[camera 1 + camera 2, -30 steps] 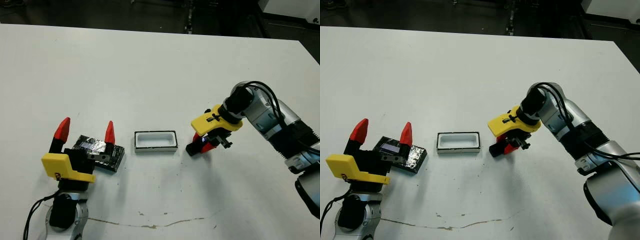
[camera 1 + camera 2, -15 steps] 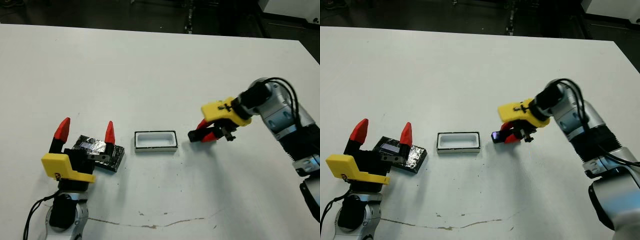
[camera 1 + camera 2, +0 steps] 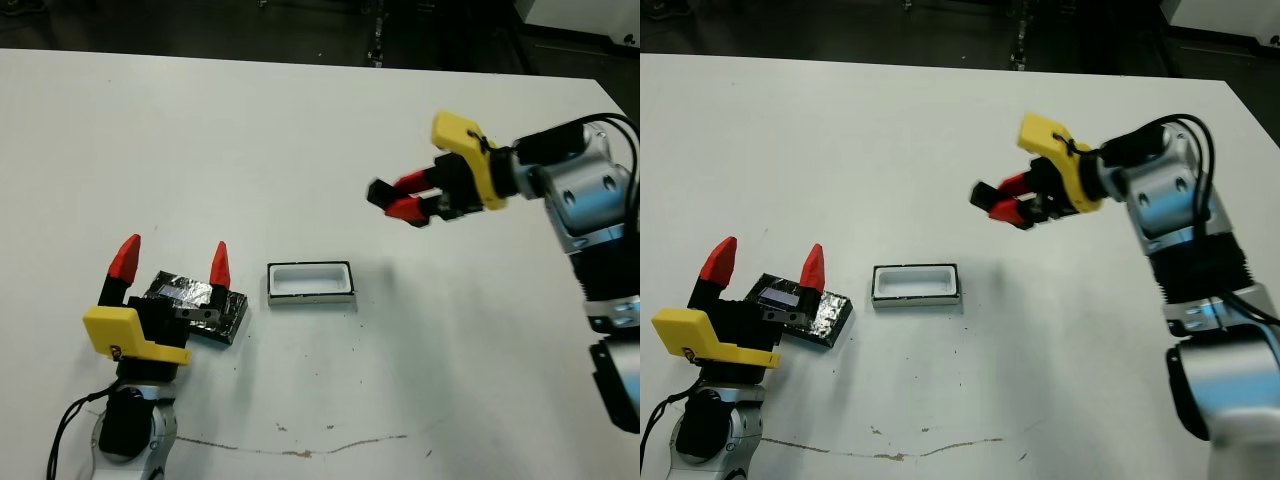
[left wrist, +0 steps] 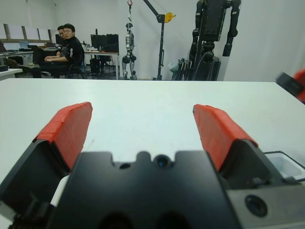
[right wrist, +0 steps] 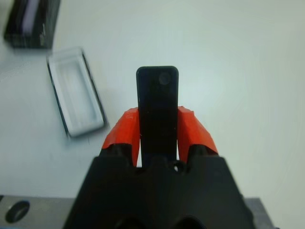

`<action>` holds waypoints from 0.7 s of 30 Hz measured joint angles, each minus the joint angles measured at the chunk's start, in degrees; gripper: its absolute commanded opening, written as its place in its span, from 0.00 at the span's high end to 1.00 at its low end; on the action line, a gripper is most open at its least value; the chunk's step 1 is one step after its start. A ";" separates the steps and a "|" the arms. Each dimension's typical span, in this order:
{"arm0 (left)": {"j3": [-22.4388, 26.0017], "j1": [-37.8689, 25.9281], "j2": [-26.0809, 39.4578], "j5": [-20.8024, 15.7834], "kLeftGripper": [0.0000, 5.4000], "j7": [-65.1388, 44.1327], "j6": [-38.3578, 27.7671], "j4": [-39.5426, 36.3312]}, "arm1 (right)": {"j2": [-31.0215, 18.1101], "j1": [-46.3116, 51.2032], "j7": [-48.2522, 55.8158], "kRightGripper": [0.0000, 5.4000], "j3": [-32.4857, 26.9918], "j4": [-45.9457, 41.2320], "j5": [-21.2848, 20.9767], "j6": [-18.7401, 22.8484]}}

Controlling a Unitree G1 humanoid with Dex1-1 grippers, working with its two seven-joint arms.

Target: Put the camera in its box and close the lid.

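While right hand point(image 3: 400, 197) pinches camera point(image 5: 157, 107) aloft, box point(image 3: 311, 283) lies below; left hand point(image 3: 170, 262) wide.

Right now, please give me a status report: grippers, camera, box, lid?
Right gripper shut on camera, held above the table. Left gripper open, at the lid. Box open and empty; nothing in the way.
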 measured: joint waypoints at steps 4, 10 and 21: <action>0.04 -0.18 0.01 -0.02 0.00 -0.03 0.00 0.00 | 2.77 0.88 -2.36 0.69 0.46 -2.54 2.41 2.99; 0.38 -0.52 0.04 -0.60 0.00 -0.42 -0.44 0.06 | 6.09 1.86 -8.24 0.69 2.28 -7.98 4.08 8.63; 2.29 -1.46 1.11 -1.51 0.00 -1.40 -1.39 0.04 | 7.51 3.85 -10.40 0.69 6.45 -9.31 6.88 10.83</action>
